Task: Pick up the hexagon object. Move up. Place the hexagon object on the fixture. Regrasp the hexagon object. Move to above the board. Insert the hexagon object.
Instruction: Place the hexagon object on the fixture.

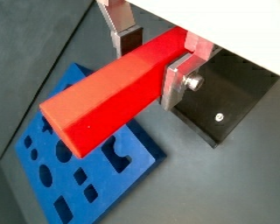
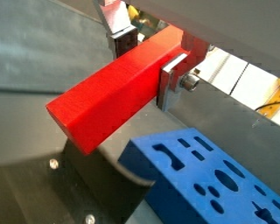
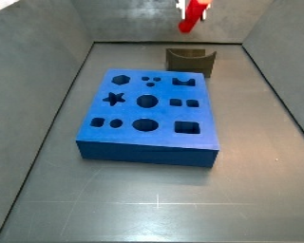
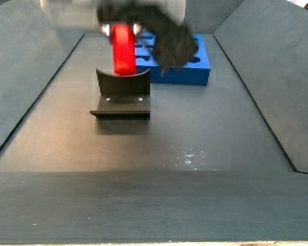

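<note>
My gripper (image 1: 152,61) is shut on the hexagon object (image 1: 108,96), a long bright red bar that sticks out from between the silver fingers (image 1: 178,83); both wrist views show this (image 2: 150,63). In both side views the bar (image 3: 193,13) hangs in the air above the fixture (image 3: 190,60), clear of its notch (image 4: 122,48). The fixture (image 4: 122,96) is a dark block on a base plate, and it also shows in both wrist views (image 1: 224,101) (image 2: 73,188). The blue board (image 3: 148,114) with its shaped holes lies flat next to the fixture (image 4: 189,58) (image 1: 84,166) (image 2: 213,175).
Grey walls (image 3: 66,85) enclose the grey floor (image 3: 155,199) on all sides. The fixture stands near one wall, with the board between it and the open floor.
</note>
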Robot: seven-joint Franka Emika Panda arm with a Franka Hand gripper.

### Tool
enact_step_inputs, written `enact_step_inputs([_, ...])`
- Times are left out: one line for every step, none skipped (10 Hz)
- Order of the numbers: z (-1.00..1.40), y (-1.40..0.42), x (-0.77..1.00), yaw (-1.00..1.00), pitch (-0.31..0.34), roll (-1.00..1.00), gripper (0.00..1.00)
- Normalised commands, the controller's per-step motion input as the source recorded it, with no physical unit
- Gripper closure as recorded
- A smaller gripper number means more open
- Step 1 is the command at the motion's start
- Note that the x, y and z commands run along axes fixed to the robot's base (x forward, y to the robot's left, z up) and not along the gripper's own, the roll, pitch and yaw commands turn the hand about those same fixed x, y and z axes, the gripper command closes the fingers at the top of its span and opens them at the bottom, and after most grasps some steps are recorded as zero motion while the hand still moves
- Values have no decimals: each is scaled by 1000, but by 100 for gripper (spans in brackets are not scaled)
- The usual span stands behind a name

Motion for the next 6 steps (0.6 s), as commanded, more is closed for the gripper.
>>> enact_step_inputs([-1000,139,160,-202,157,-597,100])
enact_step_inputs([-1000,140,165,-214,125,-488,100])
enact_step_inputs([-1000,138,179,-214,72,-281,100])
enact_step_inputs([-1000,132,185,-209,46,-219,100])
enact_step_inputs([-764,109,149,-181,-8,-172,100])
enact_step_inputs([-628,95,132,-167,-25,-166,100])
